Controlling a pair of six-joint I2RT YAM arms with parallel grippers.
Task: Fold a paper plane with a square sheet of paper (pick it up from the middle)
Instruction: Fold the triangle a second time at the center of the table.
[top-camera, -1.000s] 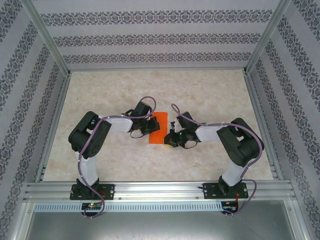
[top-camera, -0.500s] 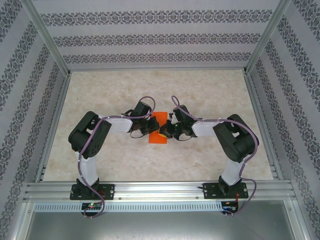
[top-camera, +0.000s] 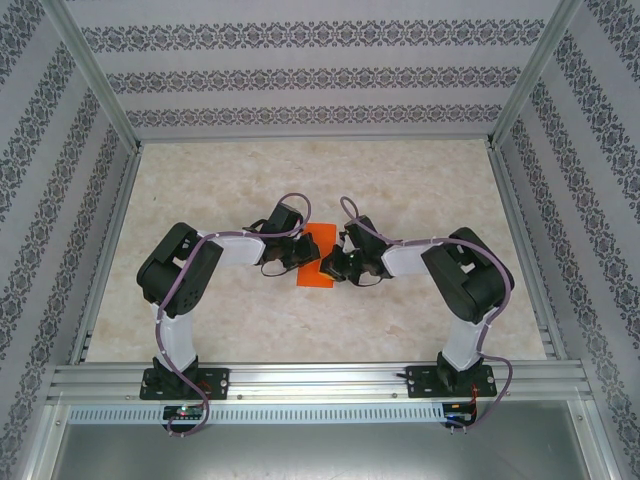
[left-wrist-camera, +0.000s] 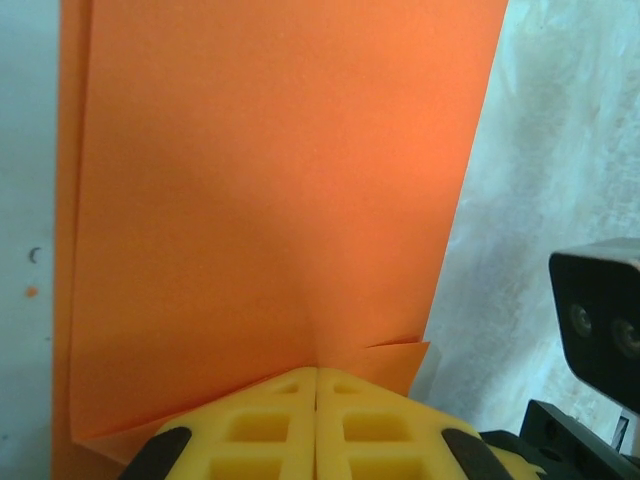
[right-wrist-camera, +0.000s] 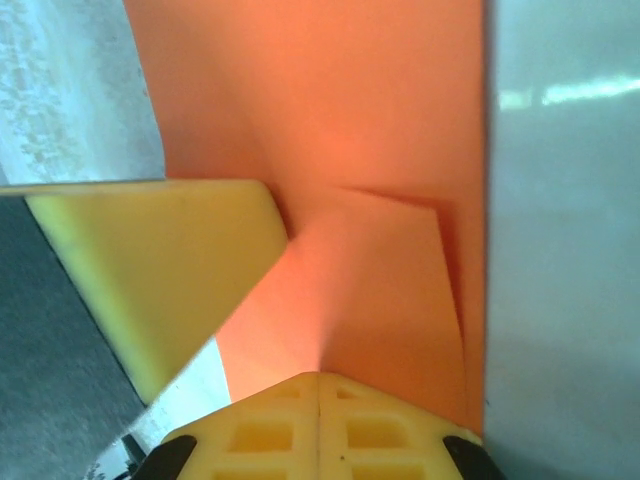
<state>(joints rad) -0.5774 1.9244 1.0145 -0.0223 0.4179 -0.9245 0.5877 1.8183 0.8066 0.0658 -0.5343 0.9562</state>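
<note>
At mid-table, left pincer (left-wrist-camera: 316, 372) and right pincer (right-wrist-camera: 318, 378) are clenched, apparently pinching the folded, creased orange sheet (left-wrist-camera: 280, 200).

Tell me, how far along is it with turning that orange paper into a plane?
Early days. Done: the sheet of paper looks folded, with doubled edges in the left wrist view. In hand: the left claw and right claw, both shut, have their tips at the paper; pinching or pressing, I cannot tell. Left: no pointed nose or wings show yet.
</note>
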